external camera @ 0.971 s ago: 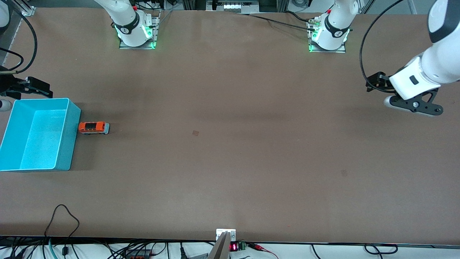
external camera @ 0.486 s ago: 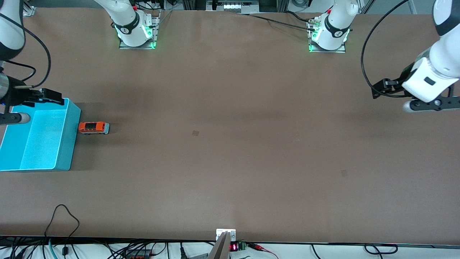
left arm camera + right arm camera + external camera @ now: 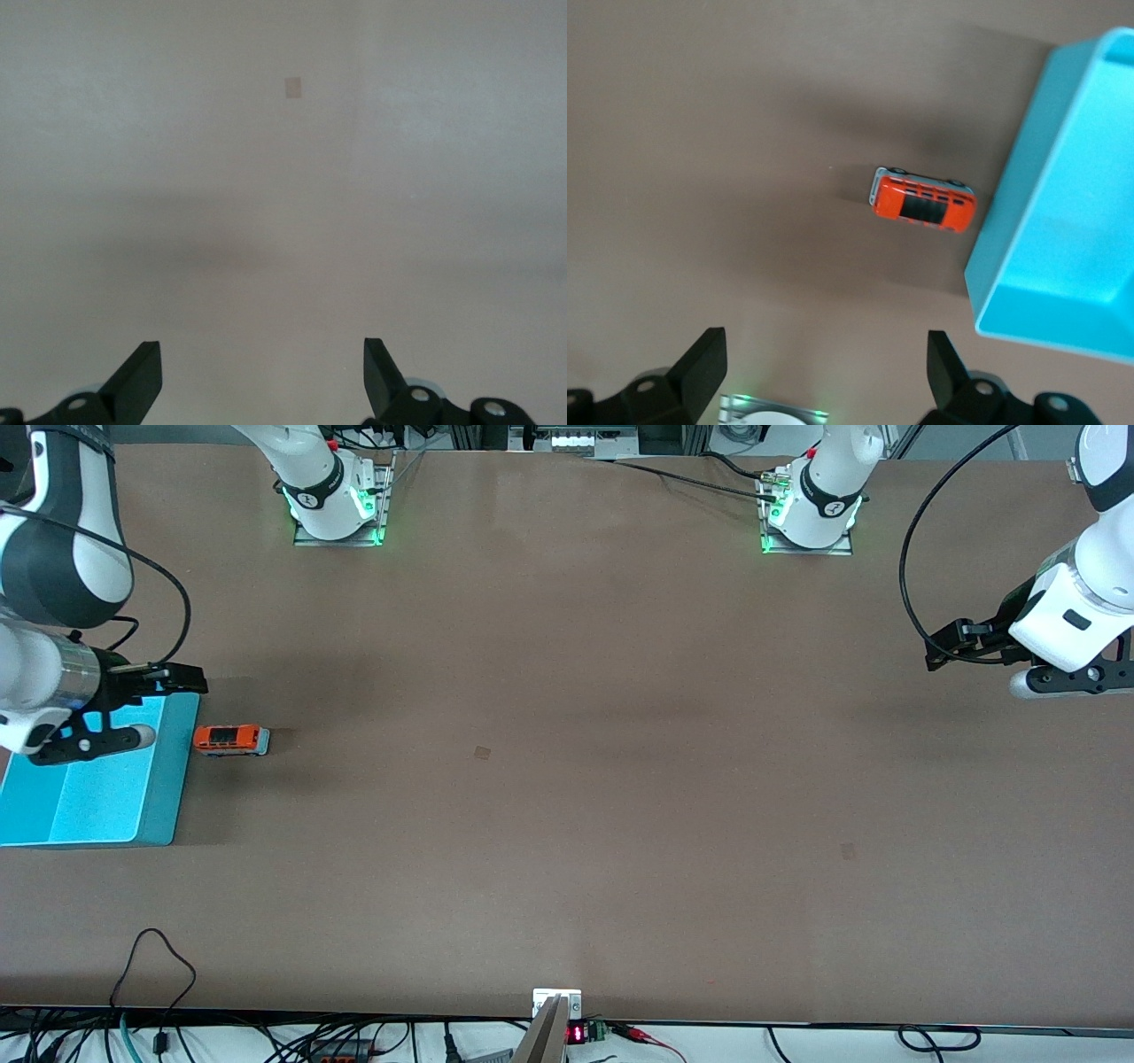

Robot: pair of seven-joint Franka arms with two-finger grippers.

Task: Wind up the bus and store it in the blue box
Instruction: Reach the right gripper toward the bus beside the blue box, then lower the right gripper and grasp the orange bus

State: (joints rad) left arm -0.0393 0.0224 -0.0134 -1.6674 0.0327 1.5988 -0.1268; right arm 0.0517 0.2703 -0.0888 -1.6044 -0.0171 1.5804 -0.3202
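Observation:
The small orange bus (image 3: 230, 740) stands on the table right beside the blue box (image 3: 106, 806), at the right arm's end of the table. My right gripper (image 3: 89, 740) hangs open and empty over the box's corner nearest the bus and covers part of the box. In the right wrist view the bus (image 3: 924, 201) and the box wall (image 3: 1028, 221) lie ahead of the open right gripper (image 3: 826, 345). My left gripper (image 3: 1067, 677) waits open and empty over bare table at the left arm's end; in the left wrist view the left gripper (image 3: 261, 347) shows only table.
A small darker patch (image 3: 482, 753) marks the table's middle and another, fainter one shows in the left wrist view (image 3: 293, 87). The two arm bases (image 3: 337, 505) (image 3: 811, 514) stand along the table's robot edge. Cables (image 3: 155, 974) lie at the camera-side edge.
My right gripper has moved from the table's end over the box toward the bus. My left gripper has shifted slightly. The bus and box have not moved.

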